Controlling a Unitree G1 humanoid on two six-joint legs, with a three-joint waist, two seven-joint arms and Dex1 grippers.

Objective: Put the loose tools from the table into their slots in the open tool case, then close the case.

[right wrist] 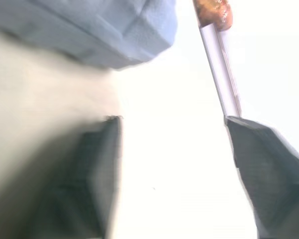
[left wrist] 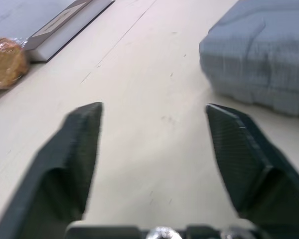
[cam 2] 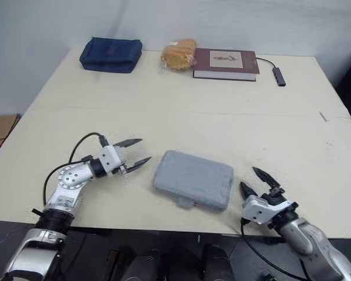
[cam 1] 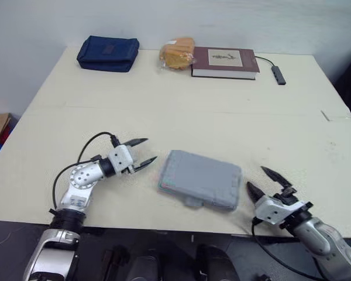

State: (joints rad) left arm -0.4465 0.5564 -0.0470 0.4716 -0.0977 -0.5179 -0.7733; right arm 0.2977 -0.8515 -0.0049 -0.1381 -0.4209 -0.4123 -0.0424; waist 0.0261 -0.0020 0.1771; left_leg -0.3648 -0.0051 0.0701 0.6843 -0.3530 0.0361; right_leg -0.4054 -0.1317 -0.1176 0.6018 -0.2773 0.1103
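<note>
Case (cam 1: 200, 179) lies shut, grey, at lower centre of the frame on your bench (cam 1: 164, 105). Your left jaws gape empty just left of it; your right jaws, at lower right near its corner, stand open too, holding nothing.

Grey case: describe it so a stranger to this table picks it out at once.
On the cream table, look near the front edge, between the open left tool and right tool. The grey case lies there shut, touching neither. It alone is grey and textured; the navy pouch, bagged bread and book sit along the far edge.
</note>
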